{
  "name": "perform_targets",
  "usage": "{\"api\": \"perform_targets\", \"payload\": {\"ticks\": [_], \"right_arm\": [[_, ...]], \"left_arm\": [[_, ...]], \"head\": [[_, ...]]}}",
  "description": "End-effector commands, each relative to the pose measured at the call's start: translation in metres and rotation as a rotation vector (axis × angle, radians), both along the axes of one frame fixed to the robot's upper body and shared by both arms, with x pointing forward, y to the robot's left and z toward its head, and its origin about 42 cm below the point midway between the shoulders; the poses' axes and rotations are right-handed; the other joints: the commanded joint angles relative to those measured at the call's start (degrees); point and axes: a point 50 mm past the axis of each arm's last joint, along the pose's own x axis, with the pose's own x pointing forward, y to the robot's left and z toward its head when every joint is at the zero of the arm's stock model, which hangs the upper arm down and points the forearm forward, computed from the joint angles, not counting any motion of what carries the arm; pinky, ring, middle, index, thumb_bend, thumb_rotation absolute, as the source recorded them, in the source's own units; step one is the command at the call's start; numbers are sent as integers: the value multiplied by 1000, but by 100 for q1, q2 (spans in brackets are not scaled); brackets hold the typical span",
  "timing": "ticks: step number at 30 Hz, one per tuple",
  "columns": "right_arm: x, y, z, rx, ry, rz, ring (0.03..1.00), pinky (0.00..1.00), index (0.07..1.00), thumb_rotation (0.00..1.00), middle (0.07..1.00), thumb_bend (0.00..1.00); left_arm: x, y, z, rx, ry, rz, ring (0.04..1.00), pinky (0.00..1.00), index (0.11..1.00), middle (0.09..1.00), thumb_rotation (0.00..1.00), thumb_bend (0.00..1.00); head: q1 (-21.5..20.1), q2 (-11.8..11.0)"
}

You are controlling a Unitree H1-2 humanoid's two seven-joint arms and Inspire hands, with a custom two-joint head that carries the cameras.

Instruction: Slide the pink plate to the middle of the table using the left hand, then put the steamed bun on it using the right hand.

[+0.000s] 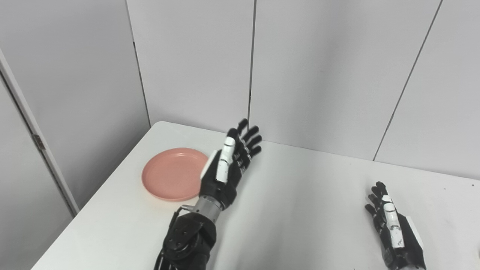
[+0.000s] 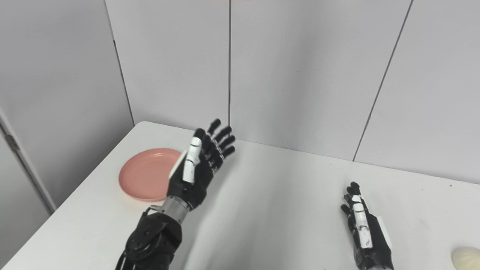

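The pink plate (image 1: 172, 173) lies flat near the table's left edge. My left hand (image 1: 229, 162) is raised above the table just right of the plate, fingers spread and pointing up and away, open and holding nothing; it covers the plate's right rim. My right hand (image 1: 390, 221) rests low at the right front, fingers apart, open and empty. The pale steamed bun (image 2: 466, 258) lies at the bottom right corner in the right eye view, right of my right hand, partly cut off by the picture's edge.
The white table (image 1: 300, 195) runs to grey wall panels at the back. Its left edge drops off beside a grey partition. Bare tabletop lies between my two hands.
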Motion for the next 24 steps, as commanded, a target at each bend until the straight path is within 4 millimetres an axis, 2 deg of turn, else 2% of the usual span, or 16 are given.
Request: {"api": "perform_targets", "payload": {"ticks": [1,9,14,21,24], "right_arm": [[-3,-14,-11,-9,36,-32,1000,1000,1000,1000,1000,129],[-1,-16,-11,-13,37,-31,1000,1000,1000,1000,1000,127],[-2,-17,-10,-22,30,-22,1000,1000,1000,1000,1000,141],[-3,-18,-9,-24,34,-25,1000,1000,1000,1000,1000,135],[-3,-17,-7,-22,44,-28,1000,1000,1000,1000,1000,136]], "left_arm": [[1,3,28,-16,-87,9,947,948,983,958,971,681],[-3,45,50,-59,-161,163,939,946,979,953,960,677],[-1,75,53,-71,-185,225,967,976,995,978,974,687],[6,123,50,-101,-199,351,950,956,993,971,944,689],[7,143,47,-102,-197,395,958,959,992,972,974,688]], "head": [[6,9],[93,34],[105,43],[125,60],[143,81]]}}
